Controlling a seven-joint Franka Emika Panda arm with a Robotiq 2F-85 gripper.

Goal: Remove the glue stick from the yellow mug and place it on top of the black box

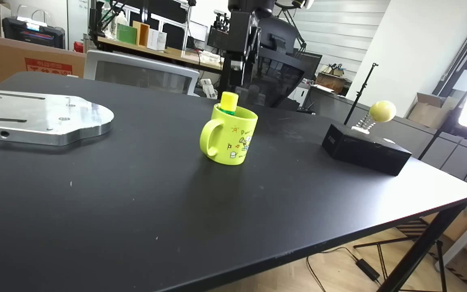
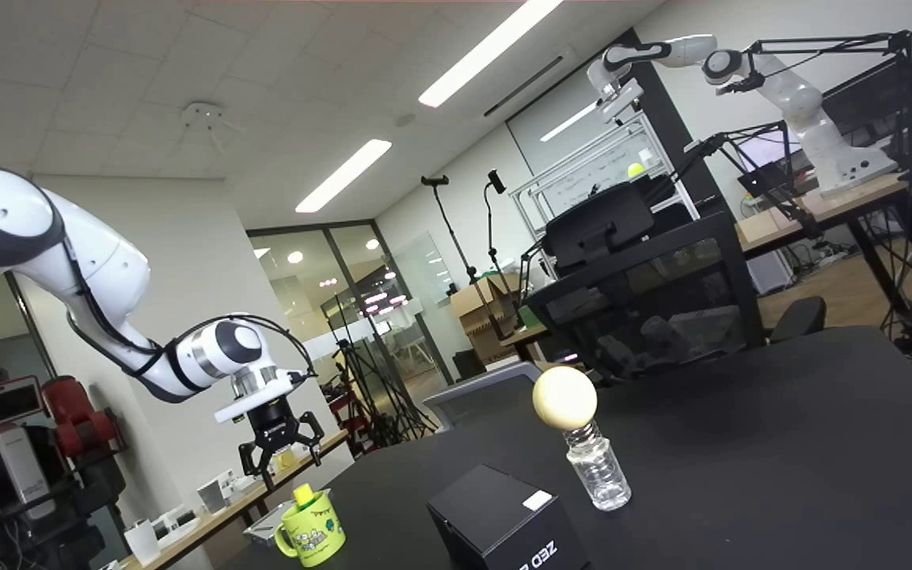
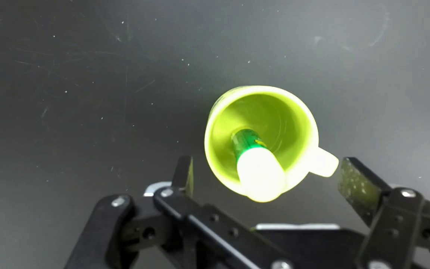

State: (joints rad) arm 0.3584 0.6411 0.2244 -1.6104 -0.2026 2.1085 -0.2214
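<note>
Two black jointed fingers (image 3: 182, 175) of the dark gripper (image 3: 269, 176) stand wide apart, lower pt. of wrist view. Abt. ctr frame: slim green glue stick (image 3: 258, 164) w/ yellow cap, inside a bright yellow-green printed mug (image 3: 295, 125) w/ handle, cap above rim. R side of frame in an exterior view, on black tabletop (image 1: 136, 227): low matte-black rect. box (image 1: 363, 152), then pale-yellow round ball (image 1: 382, 111) beyond.

The yellow mug (image 1: 235, 142) stands upright, with a side handle and small printed figures on its wall. The glue stick (image 3: 256, 164), green-bodied with a yellow cap, stands inside the mug, cap protruding above the rim; contact with the rim cannot be determined. The black box (image 2: 495, 507), matte and rectangular, lies well apart from the mug, to its right in both exterior views.
</note>
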